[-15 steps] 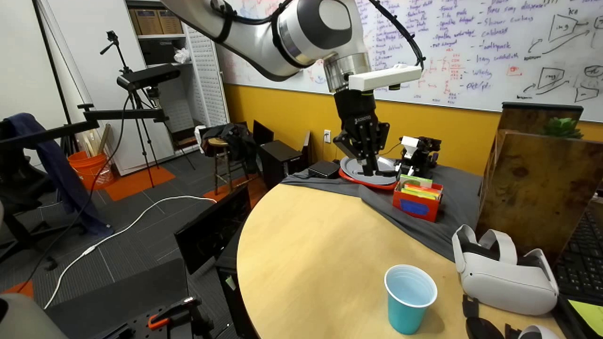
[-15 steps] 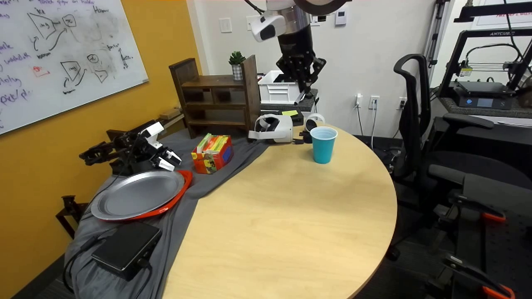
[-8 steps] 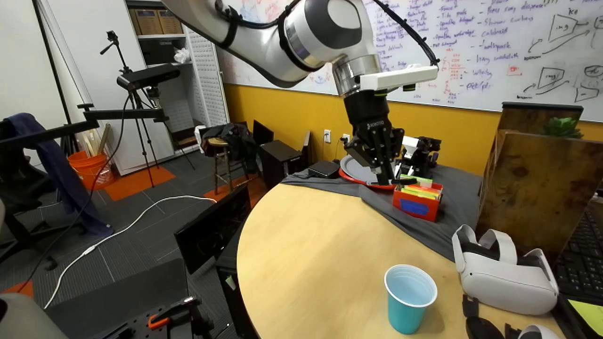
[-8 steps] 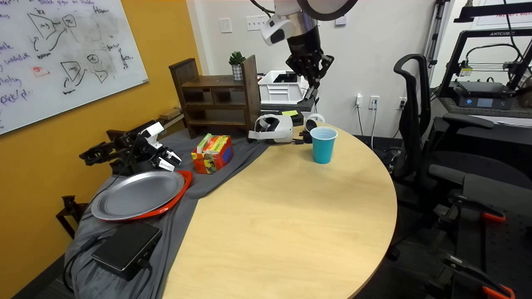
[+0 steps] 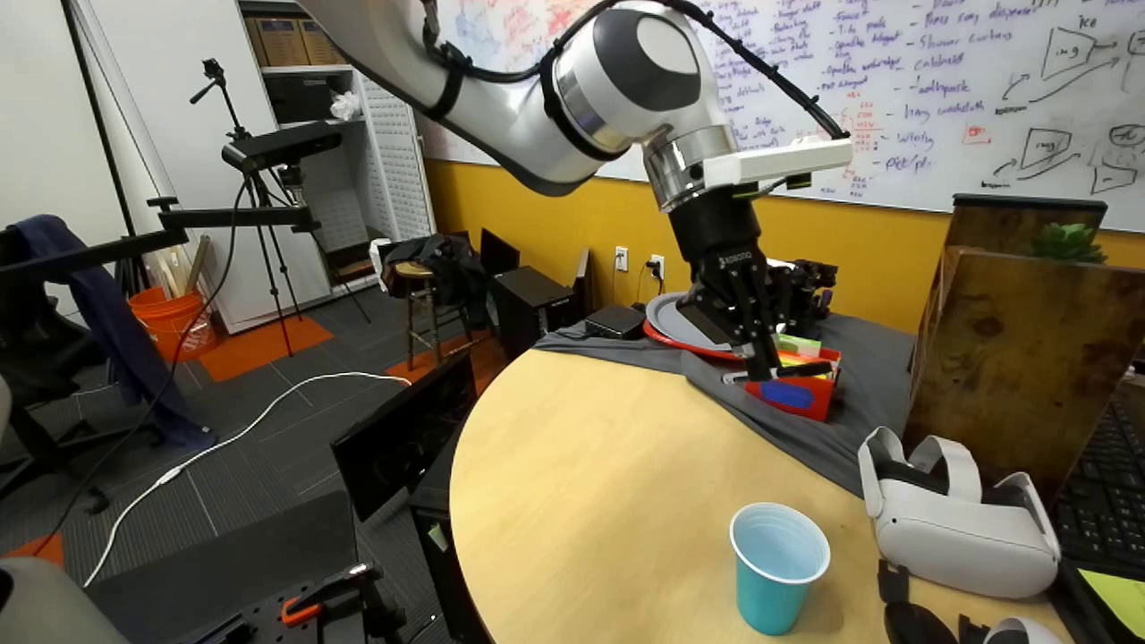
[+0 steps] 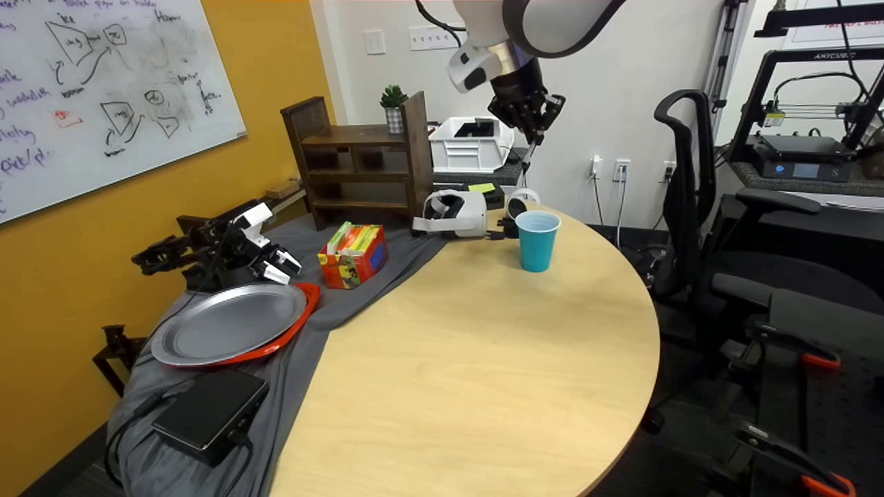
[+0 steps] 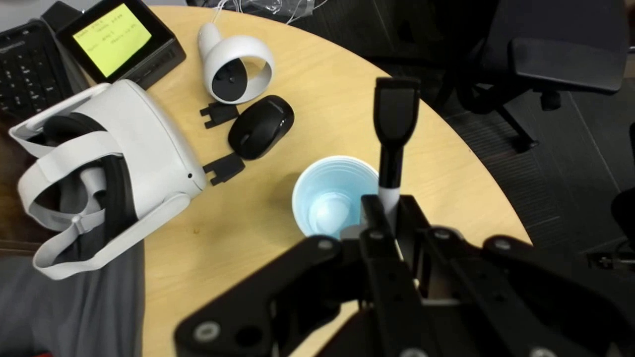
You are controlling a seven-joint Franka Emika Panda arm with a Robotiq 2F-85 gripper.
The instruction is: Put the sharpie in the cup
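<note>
while the picking-up is looking done, the placing is still waiting: the gripper (image 7: 390,210) is pinching the sharpie (image 7: 392,158), jaws narrowed onto it, holding it in the air – well apart from the cup (image 5: 776,572), which is standing upright on the table (image 5: 572,465). carrying it over, lowering and releasing are remaining. compared with a second ago, the gripper (image 5: 763,368) is showing lower and nearer the cup in an exterior view – the cup is keeping its spot.
</note>
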